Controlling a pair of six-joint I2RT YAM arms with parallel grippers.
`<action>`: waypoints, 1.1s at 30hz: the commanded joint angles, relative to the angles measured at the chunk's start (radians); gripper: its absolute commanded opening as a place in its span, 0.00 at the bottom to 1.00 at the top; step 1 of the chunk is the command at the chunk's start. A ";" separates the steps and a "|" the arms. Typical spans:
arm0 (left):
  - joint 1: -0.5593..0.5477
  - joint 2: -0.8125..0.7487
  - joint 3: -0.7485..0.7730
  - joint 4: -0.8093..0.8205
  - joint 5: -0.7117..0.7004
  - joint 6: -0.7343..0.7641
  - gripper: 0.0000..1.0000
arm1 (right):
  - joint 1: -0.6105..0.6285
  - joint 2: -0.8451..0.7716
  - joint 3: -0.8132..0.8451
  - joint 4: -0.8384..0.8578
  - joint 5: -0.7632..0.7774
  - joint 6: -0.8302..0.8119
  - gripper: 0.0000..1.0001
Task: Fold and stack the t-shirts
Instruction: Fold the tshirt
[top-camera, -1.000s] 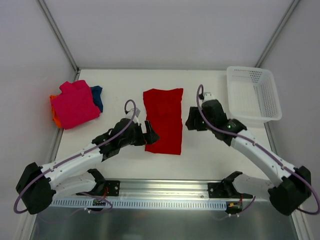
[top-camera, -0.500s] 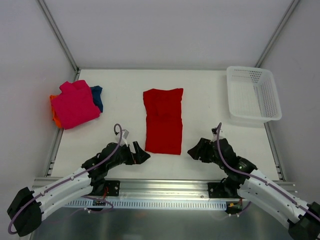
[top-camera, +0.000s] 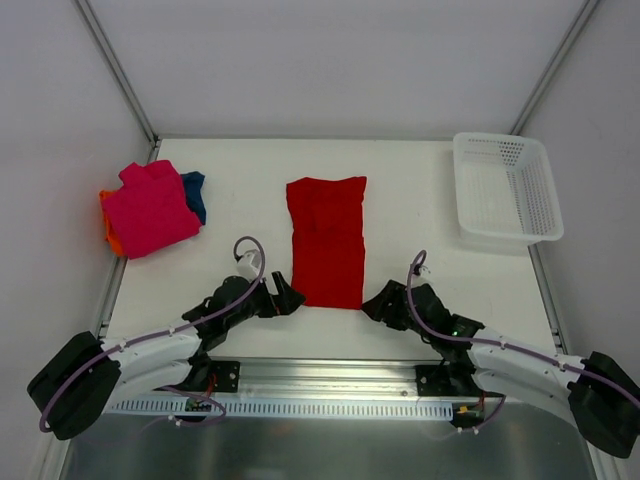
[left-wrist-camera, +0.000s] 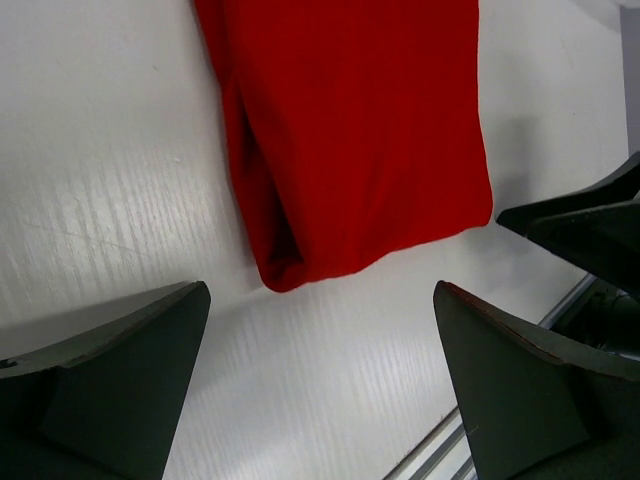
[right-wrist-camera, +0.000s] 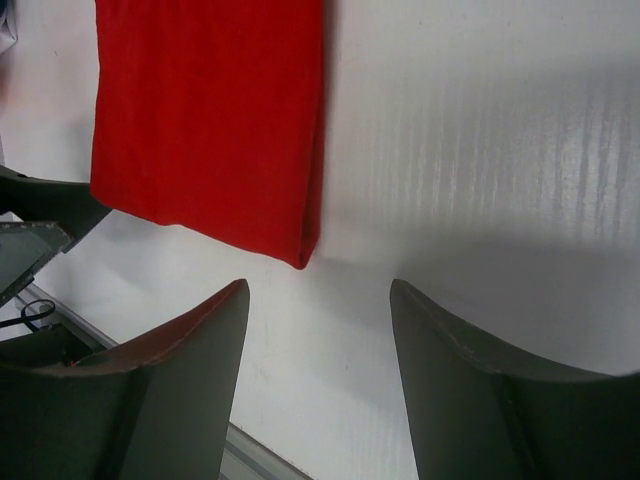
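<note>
While both arms lie low over the tabletop (top-camera: 420, 200), I read the left end effector (top-camera: 287, 298) as spread to its widest and the right end effector (top-camera: 376, 303) as parted partway. Neither grips anything: my wrist views show only bare tabletop between the fingers. Each sits just beside a near corner of the folded red t-shirt (top-camera: 326, 240), which lies flat mid-table. The magenta-pink t-shirt (top-camera: 150, 210) rests far left, over the orange t-shirt (top-camera: 110, 235) and the dark blue t-shirt (top-camera: 195, 195).

Robot lab cell: white-walled table (top-camera: 240, 180), aluminium mounting rail (top-camera: 330, 380)
</note>
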 joint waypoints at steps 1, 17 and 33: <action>0.064 0.066 -0.021 0.038 0.024 0.039 0.99 | 0.013 0.057 -0.021 0.083 0.046 0.040 0.62; 0.112 0.243 -0.024 0.225 0.147 0.009 0.99 | 0.046 0.336 0.039 0.300 0.022 0.069 0.62; 0.112 0.332 0.002 0.236 0.177 0.012 0.63 | 0.108 0.502 0.111 0.368 0.020 0.080 0.62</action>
